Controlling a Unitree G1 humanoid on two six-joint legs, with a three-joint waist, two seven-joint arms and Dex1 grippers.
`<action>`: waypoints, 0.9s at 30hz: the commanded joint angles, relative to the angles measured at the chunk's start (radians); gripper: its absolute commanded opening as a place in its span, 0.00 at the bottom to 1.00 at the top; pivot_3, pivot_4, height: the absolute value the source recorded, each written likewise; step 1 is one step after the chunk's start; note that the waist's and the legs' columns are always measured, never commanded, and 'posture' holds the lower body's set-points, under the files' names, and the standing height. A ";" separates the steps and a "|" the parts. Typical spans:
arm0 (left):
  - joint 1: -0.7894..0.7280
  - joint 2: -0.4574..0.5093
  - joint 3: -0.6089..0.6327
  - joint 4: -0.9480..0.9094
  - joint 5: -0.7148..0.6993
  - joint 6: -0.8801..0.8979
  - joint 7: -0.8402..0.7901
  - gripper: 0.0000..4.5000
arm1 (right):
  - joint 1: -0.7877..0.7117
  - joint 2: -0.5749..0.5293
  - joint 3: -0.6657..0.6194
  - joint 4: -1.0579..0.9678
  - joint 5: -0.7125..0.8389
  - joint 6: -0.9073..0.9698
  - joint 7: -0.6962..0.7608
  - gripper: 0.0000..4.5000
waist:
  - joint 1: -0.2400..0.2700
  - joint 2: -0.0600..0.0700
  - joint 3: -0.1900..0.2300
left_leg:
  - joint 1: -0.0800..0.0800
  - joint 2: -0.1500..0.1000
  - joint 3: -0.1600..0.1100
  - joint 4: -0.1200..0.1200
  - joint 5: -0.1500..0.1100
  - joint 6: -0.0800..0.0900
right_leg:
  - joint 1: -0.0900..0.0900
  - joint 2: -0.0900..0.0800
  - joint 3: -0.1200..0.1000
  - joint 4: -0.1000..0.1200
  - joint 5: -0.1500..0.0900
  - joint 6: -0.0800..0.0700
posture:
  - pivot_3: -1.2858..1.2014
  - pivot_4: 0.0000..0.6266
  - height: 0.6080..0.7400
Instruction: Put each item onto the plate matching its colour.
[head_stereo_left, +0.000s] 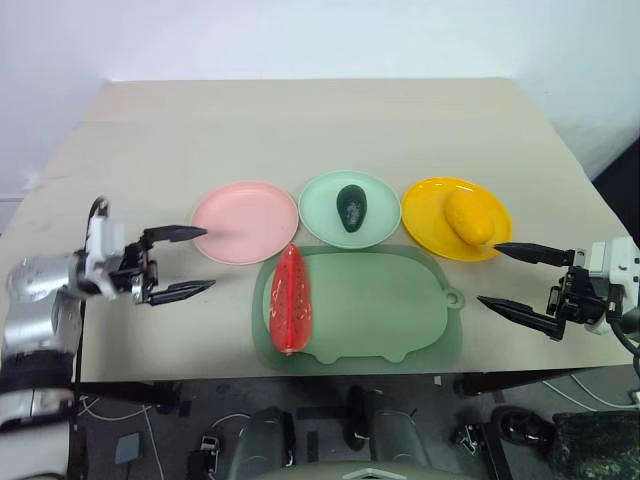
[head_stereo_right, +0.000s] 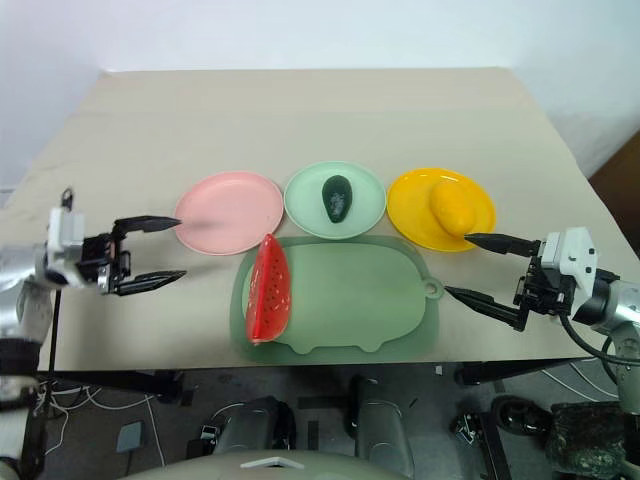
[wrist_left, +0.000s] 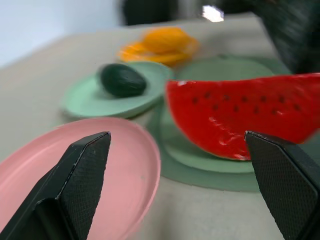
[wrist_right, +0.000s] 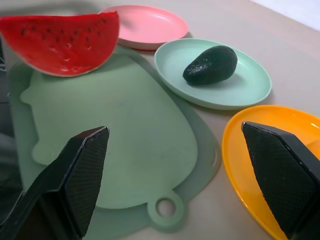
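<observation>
The green mat (head_stereo_left: 370, 305) lies nearest. The watermelon slice (head_stereo_left: 291, 299) sits on the mat's nine o'clock edge, beside the pink plate (head_stereo_left: 244, 221). At twelve o'clock, the avocado (head_stereo_left: 351, 207) is on the green plate (head_stereo_left: 320, 215). The mango (head_stereo_left: 468, 216) is on the yellow plate (head_stereo_left: 425, 215). The left claw (head_stereo_left: 190, 262) and right claw (head_stereo_left: 495, 273) are wide apart, holding nothing, over the surface (head_stereo_left: 300, 130).

The left gripper (head_stereo_left: 180, 263) sits at the frame's left edge, fingers spread wide, pointing right. The right gripper (head_stereo_left: 511, 276) sits at the right edge, equally spread, pointing left, empty.
</observation>
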 joint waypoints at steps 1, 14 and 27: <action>-0.125 0.057 -0.178 0.039 -0.010 -0.037 -0.010 1.00 | -0.002 0.000 0.001 -0.018 -0.003 -0.015 -0.031 0.99 | 0.000 0.000 0.000 | 0.000 0.000 0.000 0.000 0.000 0.000 | 0.000 0.000 0.000 0.000 0.000 0.000 | 0.52 0.24 0.95; -0.705 -0.012 -0.948 0.235 -0.139 -0.256 -0.010 1.00 | 0.138 0.079 -0.011 -0.171 0.010 -0.007 -0.187 0.99 | 0.017 -0.003 0.002 | 0.000 -0.002 0.000 0.002 0.001 -0.001 | 0.001 0.001 0.002 0.000 0.000 0.000 | 0.52 0.24 0.95; -0.900 -0.164 -1.502 0.397 -0.212 -0.590 -0.010 1.00 | 0.339 0.154 -0.080 -0.353 0.027 0.007 -0.345 0.99 | 0.018 -0.006 0.004 | -0.001 -0.002 -0.003 0.003 0.000 0.000 | 0.001 0.001 0.004 0.000 -0.002 -0.003 | 0.52 0.24 0.95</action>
